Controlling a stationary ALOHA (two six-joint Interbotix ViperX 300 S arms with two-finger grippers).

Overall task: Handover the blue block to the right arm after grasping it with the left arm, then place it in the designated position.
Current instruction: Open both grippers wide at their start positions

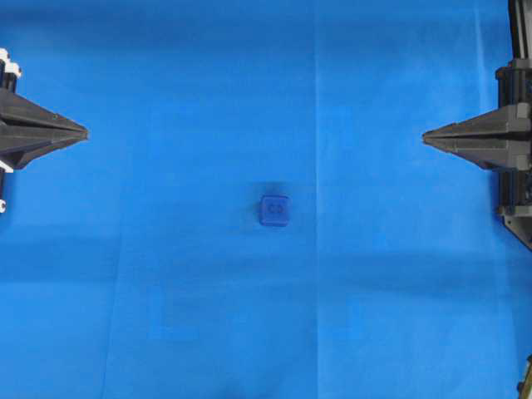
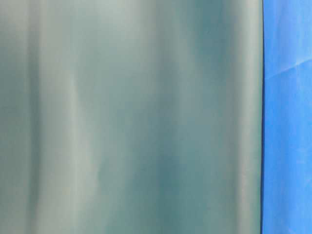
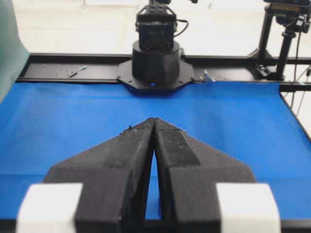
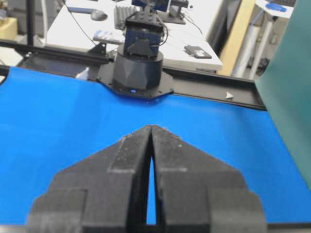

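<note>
Covering the whole work surface, you have one bright blue cloth [image 1: 166, 316], creased in faint straight fold lines and lying flat from edge to edge in the overhead view.

Next, a pale green panel [image 2: 131, 117]: it fills nearly all of the table-level view, blurred, with only a strip of the cloth showing along its right side. You see the same green at the edges of both wrist views.

Item three, the left arm, entering from the left edge of the overhead view. Its left gripper [image 1: 83, 131] points toward the middle of the cloth. Your left wrist view shows the two black fingers [image 3: 129, 160] pressed together at the tips, nothing between them, with white rail pieces at the bottom corners. It grips nothing.

Item four, the right arm, entering from the right edge. Its right gripper [image 1: 426, 137] is all black and points back across the cloth at the other. Your right wrist view shows its fingers [image 4: 175, 160] meeting at the tips with only a thin slit behind them. It also grips nothing.

Each wrist view also shows the opposite arm's round black base standing at the far edge of the cloth.

Smallest item, the blue block [image 1: 273, 210]: one dark cube, rounded edges, faint letters on the top face. You find it alone on the cloth near the centre, between the two grippers and well apart from both.
</note>
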